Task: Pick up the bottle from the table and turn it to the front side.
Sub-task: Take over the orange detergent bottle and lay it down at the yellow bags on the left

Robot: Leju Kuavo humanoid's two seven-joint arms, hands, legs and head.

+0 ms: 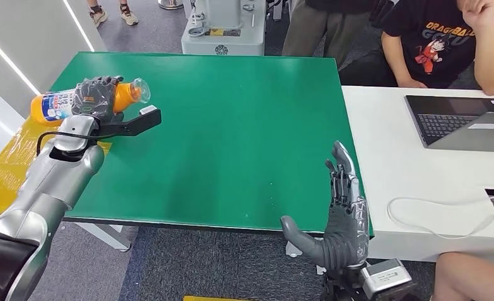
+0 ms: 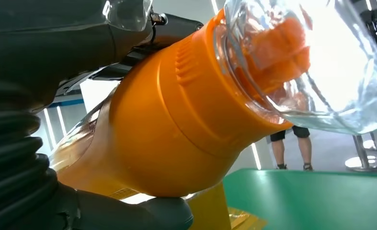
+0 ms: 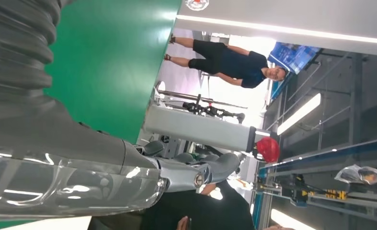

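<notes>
The left hand [image 1: 96, 95] holds the bottle [image 1: 56, 104] above the far left corner of the green table [image 1: 231, 125], with the fingers closed around the middle of its body. The bottle is lifted and lies almost level. Its long axis runs along the far edge of the table: the clear cap [image 1: 141, 90] points toward the middle of the table, and the base points out past the left edge, over the yellow sheet [image 1: 9, 169]. In the left wrist view the orange shoulder [image 2: 177, 110] and the clear cap [image 2: 320, 62] are just beside the camera, and the thumb [image 2: 129, 213] presses on the body from one side.

The white and blue label [image 1: 57, 103] shows between the fingers and the base, but I cannot tell from here if this is already the front side, because the print is too small. I judge that the coming move is a roll of the wrist around this long axis.

The right hand [image 1: 341, 213] is well apart, at the near right edge of the table, with fingers straight and spread, holding nothing. The right hand is clearly the nearer one.
</notes>
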